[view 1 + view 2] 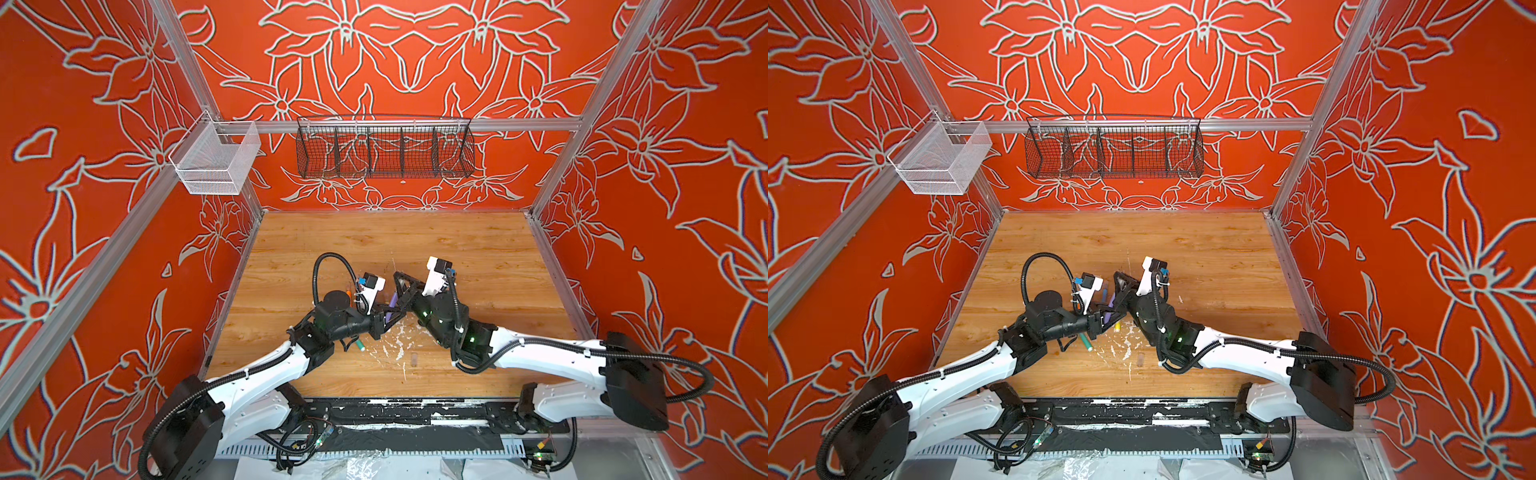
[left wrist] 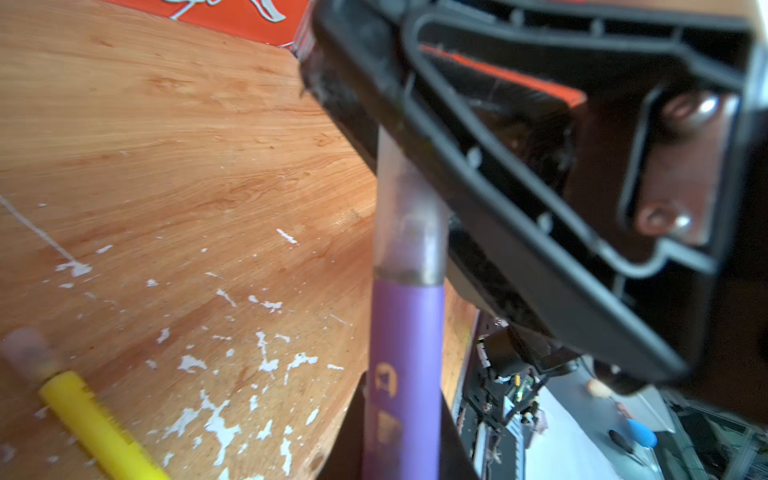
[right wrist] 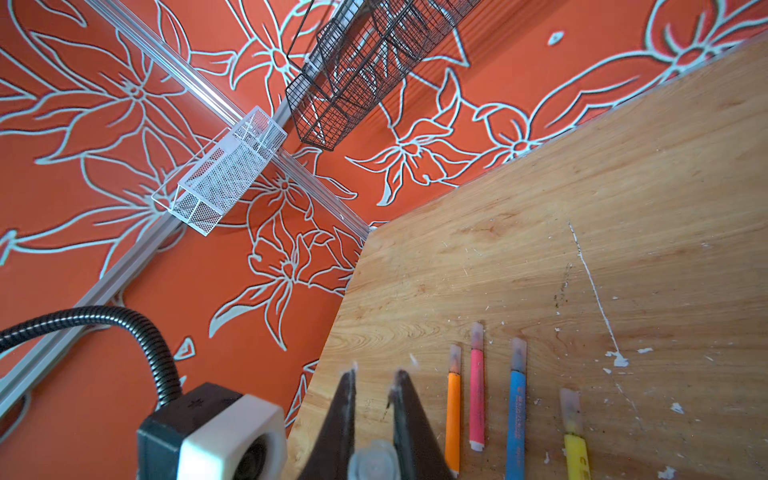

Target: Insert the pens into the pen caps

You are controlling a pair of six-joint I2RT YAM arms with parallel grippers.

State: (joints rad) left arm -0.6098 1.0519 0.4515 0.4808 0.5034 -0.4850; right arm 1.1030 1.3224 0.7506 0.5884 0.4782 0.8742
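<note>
A purple pen (image 2: 405,324) fills the left wrist view, gripped low on its barrel by the left tool (image 2: 403,395), whose jaws stand narrow around it. Orange print runs along the barrel, too blurred to read. A clear cap (image 2: 409,232) sits over the pen's tip. The cap's far end vanishes between the black fingers of the right tool (image 3: 377,374), which is pinched narrow on it. Pen and cap hang above the middle of the desk (image 1: 478,249).

The blue pen (image 3: 517,415) bears small print that cannot be made out. Beside it lie the orange pen (image 3: 453,419), pink pen (image 3: 477,399) and yellow pen (image 3: 575,453), all capped; the blue and yellow ones run out of frame. The green pen (image 1: 359,345) pokes out from under the left arm (image 1: 266,370), half hidden. A loose cap (image 1: 412,358) lies toward the desk's near edge.

The wood-grain desk is marked with white flecks (image 2: 216,424). The orange walls (image 1: 83,208), patterned with pale flower outlines, carry a white mesh basket (image 1: 216,158) and a black wire basket (image 1: 384,149).
</note>
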